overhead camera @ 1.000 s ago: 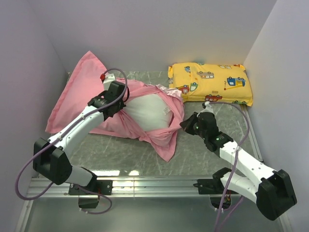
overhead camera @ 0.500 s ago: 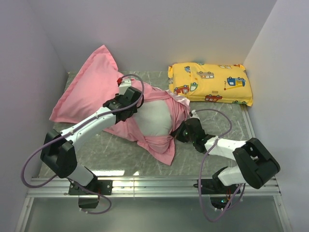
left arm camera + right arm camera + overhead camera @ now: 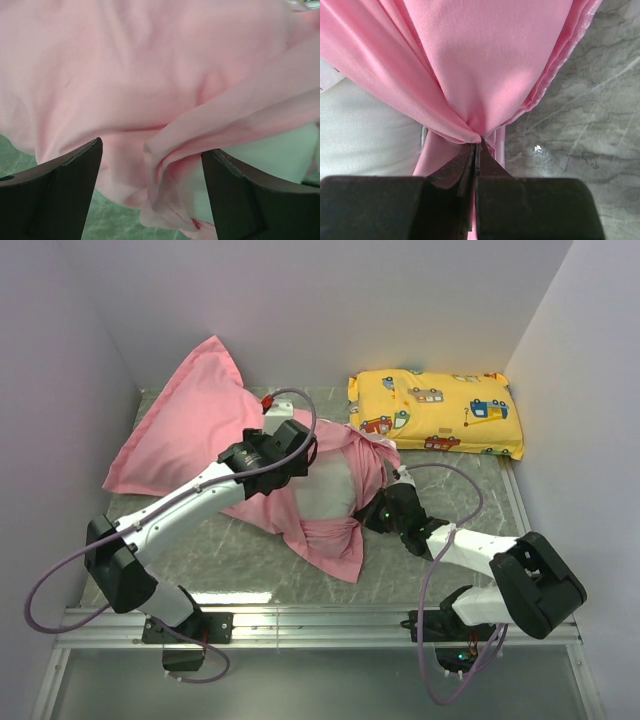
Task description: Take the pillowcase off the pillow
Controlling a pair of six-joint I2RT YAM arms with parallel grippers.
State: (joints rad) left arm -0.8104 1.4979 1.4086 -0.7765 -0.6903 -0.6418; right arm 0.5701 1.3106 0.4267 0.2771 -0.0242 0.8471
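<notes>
The pink pillowcase [image 3: 190, 430] lies bunched from the back left corner to the table's middle, still wrapped round part of the white pillow [image 3: 330, 488]. My left gripper [image 3: 298, 453] hovers over the pillow's left side. In the left wrist view the left gripper [image 3: 152, 147] stands open, with a loose fold of pillowcase [image 3: 165, 165] between its fingers [image 3: 60, 195] and nothing gripped. My right gripper [image 3: 374, 513] sits at the pillow's right side. Seen from the right wrist, the right gripper [image 3: 477, 141] is shut on a gathered pinch of pillowcase [image 3: 485, 65], beside the pillow [image 3: 365, 135].
A yellow pillow printed with vehicles [image 3: 435, 412] lies at the back right. Grey walls close in the left, back and right sides. The marble tabletop [image 3: 440, 490] shows between the two pillows, and a metal rail [image 3: 300, 622] runs along the near edge.
My left gripper has opened, let go of the fabric and moved right over the pillow. The right gripper has moved in to the pillow's right side, still shut on the pillowcase.
</notes>
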